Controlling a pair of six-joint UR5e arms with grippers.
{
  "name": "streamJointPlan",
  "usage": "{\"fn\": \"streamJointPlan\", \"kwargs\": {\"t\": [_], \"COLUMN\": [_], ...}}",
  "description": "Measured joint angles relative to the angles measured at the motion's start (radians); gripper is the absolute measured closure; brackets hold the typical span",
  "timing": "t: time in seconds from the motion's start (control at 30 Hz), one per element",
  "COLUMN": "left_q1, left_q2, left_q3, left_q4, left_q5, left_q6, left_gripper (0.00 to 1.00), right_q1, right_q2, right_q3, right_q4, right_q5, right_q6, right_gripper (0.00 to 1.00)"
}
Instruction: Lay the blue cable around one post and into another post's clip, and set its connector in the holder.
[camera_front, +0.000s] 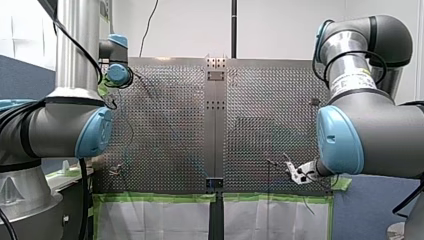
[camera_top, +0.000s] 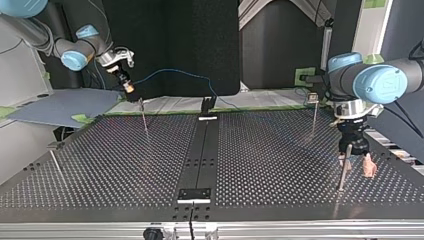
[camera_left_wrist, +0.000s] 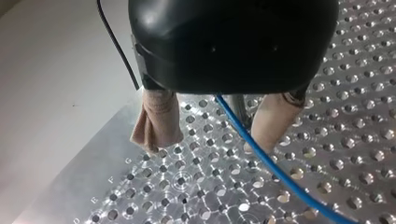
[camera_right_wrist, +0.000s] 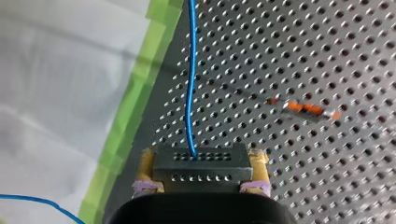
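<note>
Firmly, my right tool (camera_right_wrist: 203, 164) clamps the connector (camera_right_wrist: 201, 158) of the blue cable (camera_right_wrist: 190, 84).

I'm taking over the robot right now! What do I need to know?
Right gripper: shut on the connector, held up past the table's far edge in the top view.
Left gripper: open, by a post, low over the table; the cable runs loose between its fingers.
Done: connector is in hand. No wrap or clipping visible yet.
Left: loop the cable around one post, press it into another post's clip, set the connector in the holder, which I can't pick out.
</note>
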Motion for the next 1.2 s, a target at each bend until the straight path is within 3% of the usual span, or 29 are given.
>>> {"fn": "streamJointPlan", "kwargs": {"t": [0.27, 0.73, 0.97, 1.2], "left_q1": [-0.006, -0.009, -0.01, -0.01], "left_q2": [0.0, 0.0, 0.0, 0.0], "left_q3": [0.0, 0.0, 0.0, 0.0], "left_q4": [0.0, 0.0, 0.0, 0.001], "left_q5": [0.0, -0.001, -0.001, -0.002], "left_q6": [0.001, 0.002, 0.0, 0.0], "left_gripper": [0.0, 0.0, 0.0, 0.0], "right_q1": [-0.014, -0.019, -0.024, -0.026], "right_q2": [-0.001, -0.001, -0.013, -0.07], "right_q3": [0.025, 0.032, 0.078, 0.139], "right_q4": [-0.063, -0.2, -0.263, -0.329], "right_q5": [0.063, 0.2, 0.263, 0.329], "right_q6": [0.063, 0.2, 0.263, 0.329], "right_gripper": [1.0, 1.0, 1.0, 1.0]}}
